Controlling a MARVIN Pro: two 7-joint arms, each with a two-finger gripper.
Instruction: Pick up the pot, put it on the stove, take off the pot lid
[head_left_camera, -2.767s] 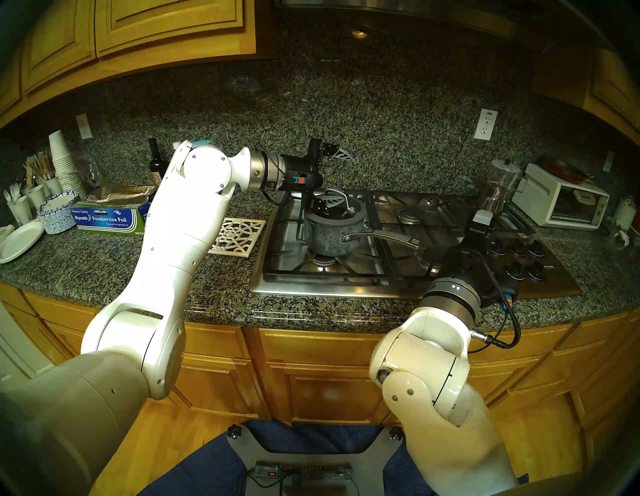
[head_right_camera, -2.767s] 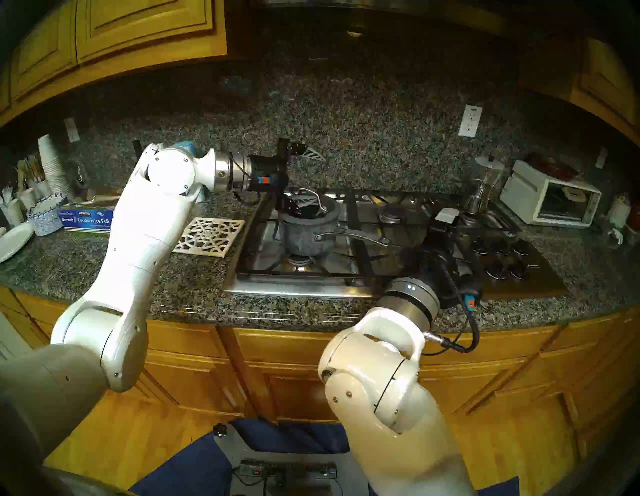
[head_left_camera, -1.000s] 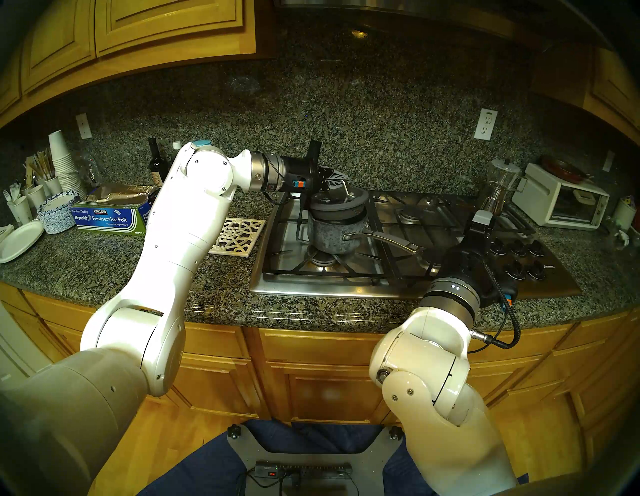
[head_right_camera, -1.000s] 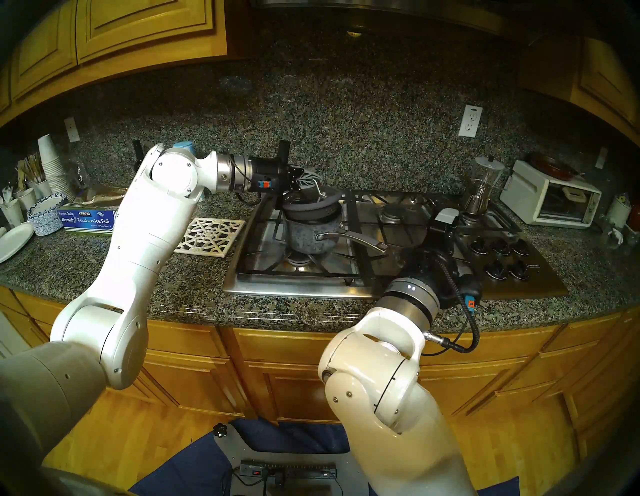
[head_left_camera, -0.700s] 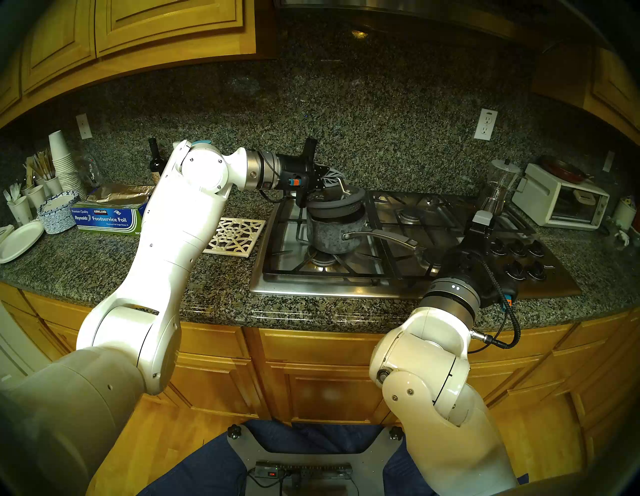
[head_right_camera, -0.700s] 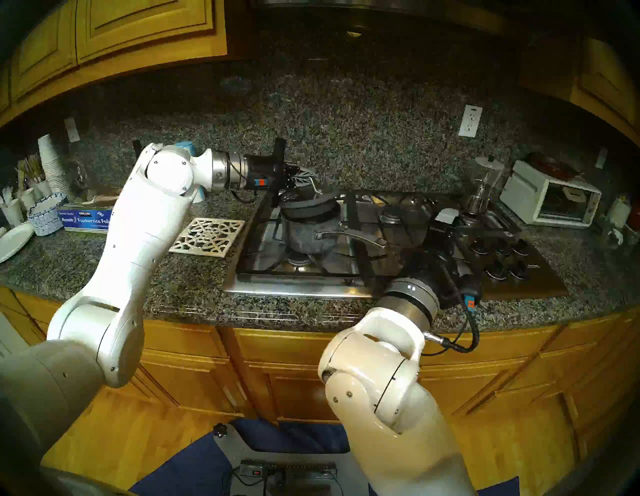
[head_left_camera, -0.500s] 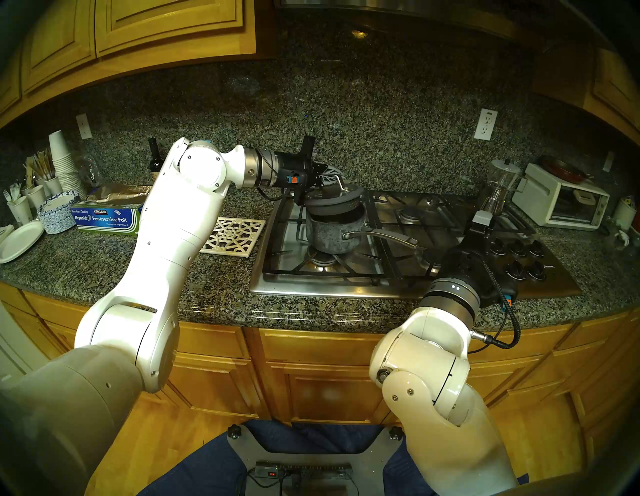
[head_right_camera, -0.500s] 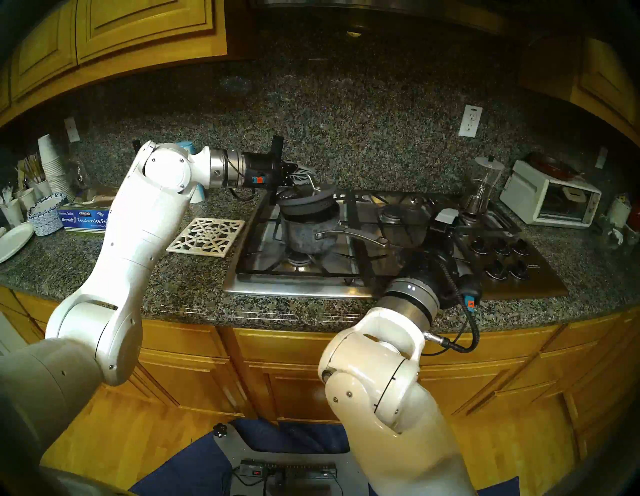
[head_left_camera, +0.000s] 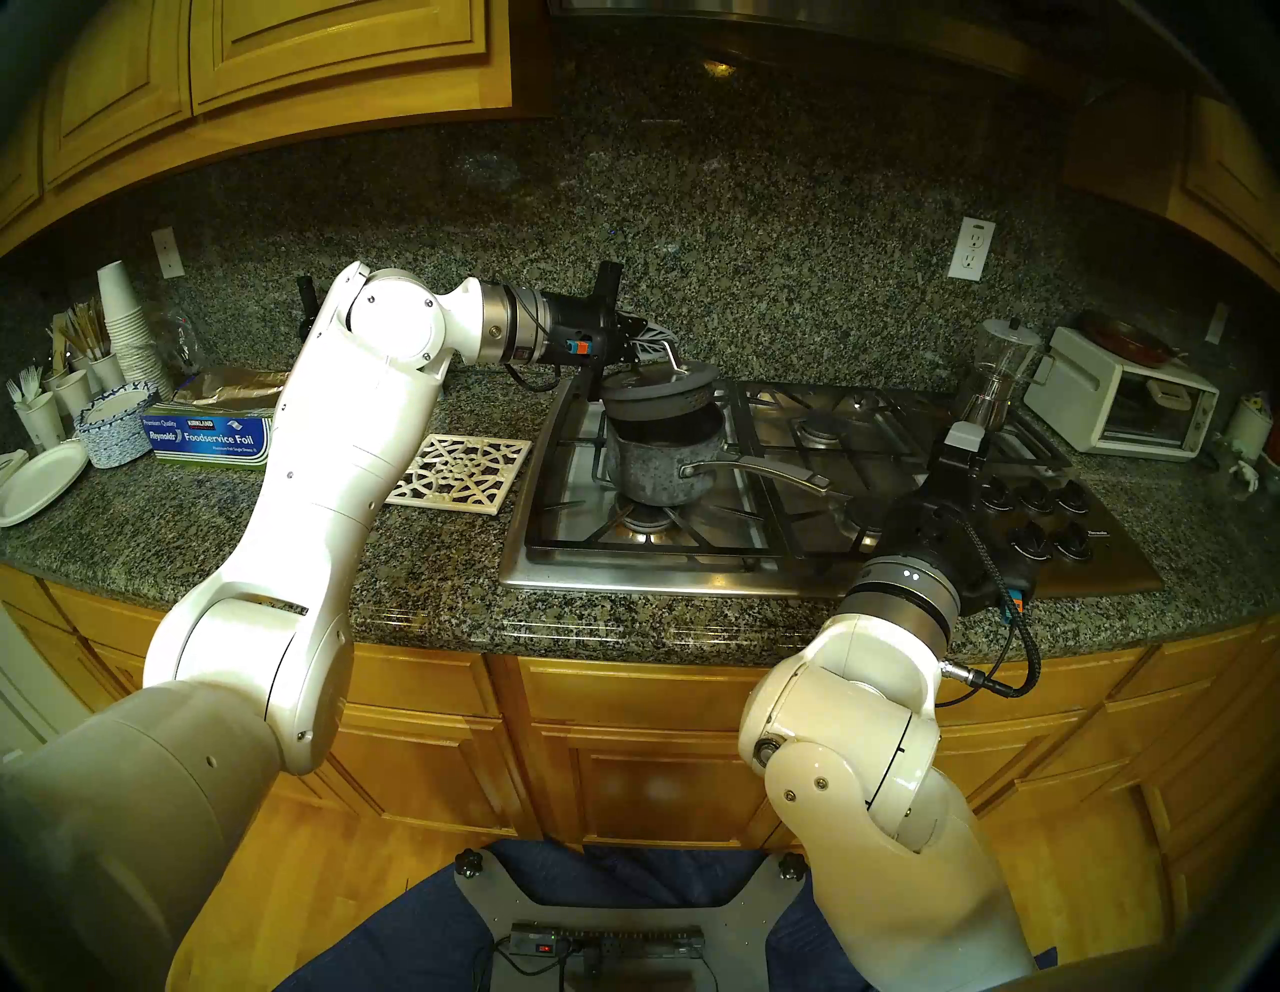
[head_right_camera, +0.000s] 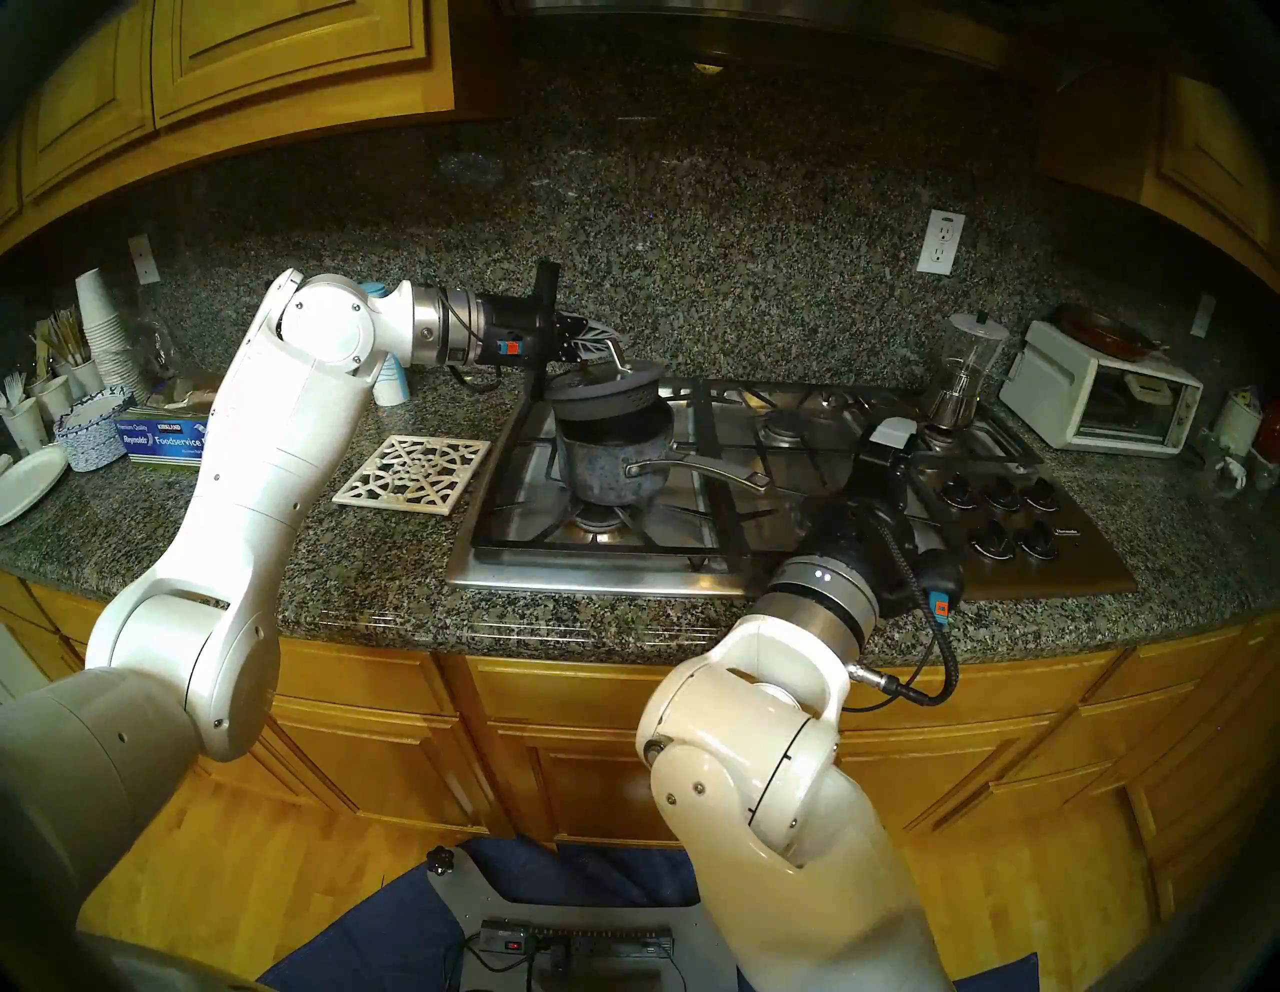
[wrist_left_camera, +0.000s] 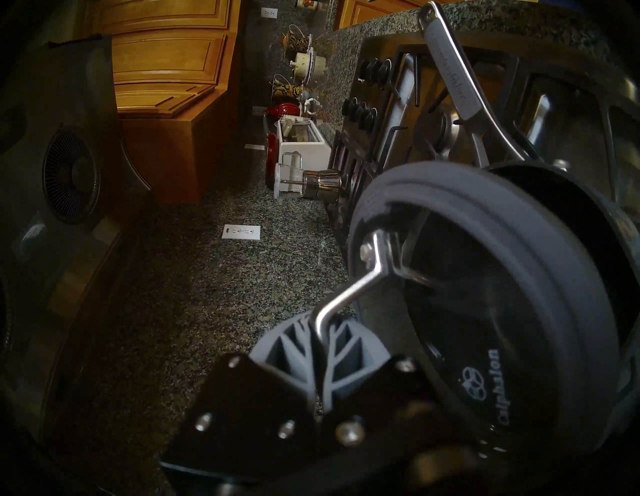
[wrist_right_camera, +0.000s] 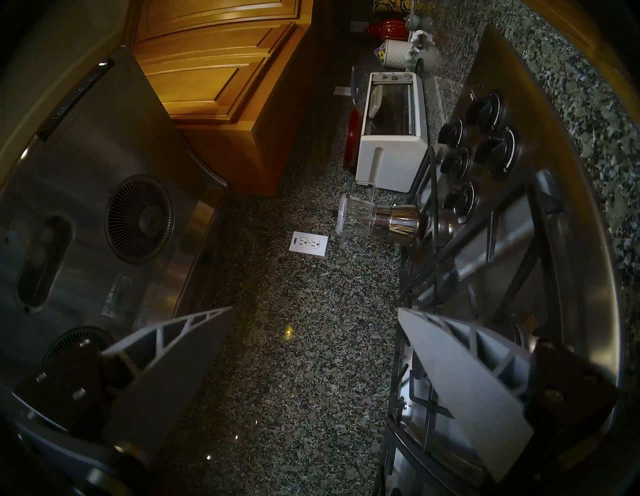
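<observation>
1. Here the left pincer (head_left_camera: 647, 339) is pinched on the arched silver loop handle of the round glass pot lid (head_left_camera: 658, 393) with its dark grey rim.
2. The pot lid hangs tilted just above the small dark grey mottled saucepan (head_left_camera: 661, 471).
3. That saucepan stands on the wide stainless steel gas stove (head_left_camera: 692, 575).
4. Right of the saucepan, the right pincer (wrist_right_camera: 317, 350) is spread, holding nothing.

The pot (head_left_camera: 661, 467) sits on the stove's (head_left_camera: 796, 575) front-left burner, the pot lid (head_left_camera: 658, 395) tilted just above it, a trivet (head_left_camera: 460, 473) left of the stove.
</observation>
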